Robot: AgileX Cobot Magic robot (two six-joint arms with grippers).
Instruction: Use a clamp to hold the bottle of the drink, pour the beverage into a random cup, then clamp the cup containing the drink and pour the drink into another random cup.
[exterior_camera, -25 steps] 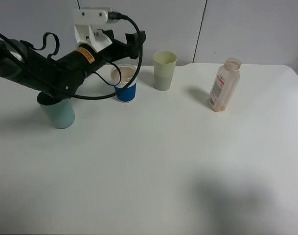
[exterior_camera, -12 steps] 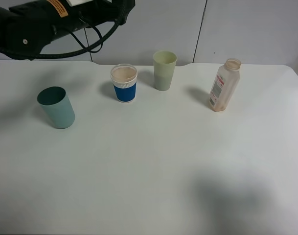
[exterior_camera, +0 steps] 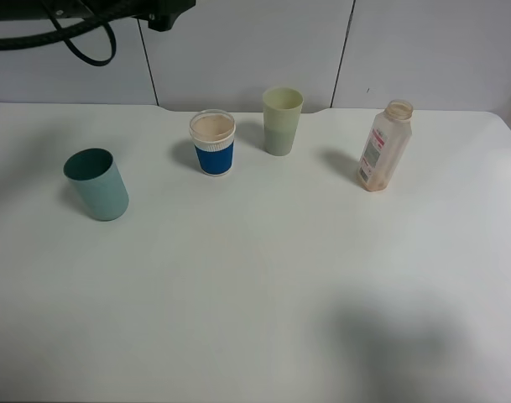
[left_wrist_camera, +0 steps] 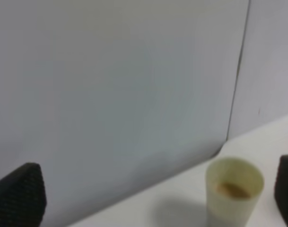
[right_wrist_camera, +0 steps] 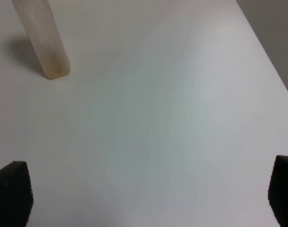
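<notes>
The bottle (exterior_camera: 385, 144) stands upright at the right rear of the table, uncapped; the right wrist view shows its lower part (right_wrist_camera: 42, 40). The white cup with the blue band (exterior_camera: 213, 143) stands at the rear centre, its inside tinted tan. Beside it is the pale green tumbler (exterior_camera: 282, 120); in the left wrist view the tumbler (left_wrist_camera: 233, 196) holds tan drink (left_wrist_camera: 232, 189). My left gripper (left_wrist_camera: 153, 194) is open, high above the table and facing the wall. My right gripper (right_wrist_camera: 146, 194) is open over bare table, well away from the bottle. Neither holds anything.
A teal cup (exterior_camera: 96, 183) stands at the left of the white table (exterior_camera: 255, 277). A piece of the black left arm and its cables (exterior_camera: 87, 17) shows at the upper left edge. The table's right edge (right_wrist_camera: 271, 66) runs well away from the bottle.
The left arm has lifted up and back from beside the blue-band cup, almost out of the exterior high view. The cups and bottle have not moved.
</notes>
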